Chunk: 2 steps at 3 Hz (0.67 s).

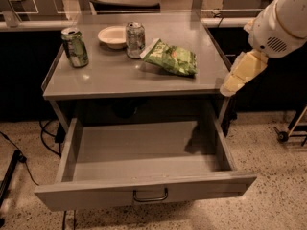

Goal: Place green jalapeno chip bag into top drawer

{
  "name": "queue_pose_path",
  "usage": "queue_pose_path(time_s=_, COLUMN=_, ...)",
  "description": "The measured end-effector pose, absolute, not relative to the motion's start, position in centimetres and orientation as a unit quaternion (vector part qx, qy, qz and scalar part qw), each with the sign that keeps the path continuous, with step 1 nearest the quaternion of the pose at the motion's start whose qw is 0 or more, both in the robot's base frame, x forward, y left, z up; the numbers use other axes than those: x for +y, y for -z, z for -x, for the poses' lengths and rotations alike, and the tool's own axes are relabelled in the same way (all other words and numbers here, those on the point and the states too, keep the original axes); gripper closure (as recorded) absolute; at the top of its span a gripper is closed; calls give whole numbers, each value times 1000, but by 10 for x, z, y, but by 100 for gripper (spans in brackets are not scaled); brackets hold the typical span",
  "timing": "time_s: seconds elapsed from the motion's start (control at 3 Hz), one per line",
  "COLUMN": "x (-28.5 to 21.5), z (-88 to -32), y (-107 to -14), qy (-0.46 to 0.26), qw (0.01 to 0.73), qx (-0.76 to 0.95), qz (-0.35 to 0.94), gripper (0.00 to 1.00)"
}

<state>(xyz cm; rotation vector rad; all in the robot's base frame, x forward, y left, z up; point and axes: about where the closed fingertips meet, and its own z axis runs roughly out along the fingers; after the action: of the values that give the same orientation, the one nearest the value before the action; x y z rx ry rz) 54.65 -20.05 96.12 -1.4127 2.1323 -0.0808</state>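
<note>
- Across the middle of the view, the grey table [120, 78] is standing on a speckled floor [278, 190], and it is carrying everything that matters.
- Below the tabletop, the top drawer [144, 150] is hanging pulled well out towards the camera. Its grey inside is showing, and its small bar handle [150, 195] is sitting at the centre of the front panel.
- Over on the right, the robot's white arm [283, 18] is reaching in from the upper corner, angling down and leftward.
- At the arm's lower end, the cream-coloured gripper [240, 75] is hovering just off the table's right front corner, above the drawer's right side. Whether the claw is open or closed I cannot tell from this angle. It is not gripping the bag, which is lying apart from it.
- On the tabletop, the green jalapeno chip bag [171, 59] is lying crinkled and flat, right of centre and near the gripper, outside the drawer.
- Just left of the bag, a silver can [135, 40] is standing upright, very close to the bag's corner.
- At the table's left edge, a green soda can [75, 47] is standing upright, well apart from the bag.
- Between the two cans, towards the back, a small pale bowl [112, 36] is sitting just beside the silver can.
</note>
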Motion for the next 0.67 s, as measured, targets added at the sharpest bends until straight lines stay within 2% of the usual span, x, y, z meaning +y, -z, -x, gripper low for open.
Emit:
queue_pose_path(time_s=0.33, x=-184, z=-583, y=-939, qy=11, qw=311, qx=784, qz=538, gripper=0)
queue_pose_path(time_s=0.67, x=-184, z=-583, y=-939, qy=11, qw=311, qx=784, qz=538, gripper=0)
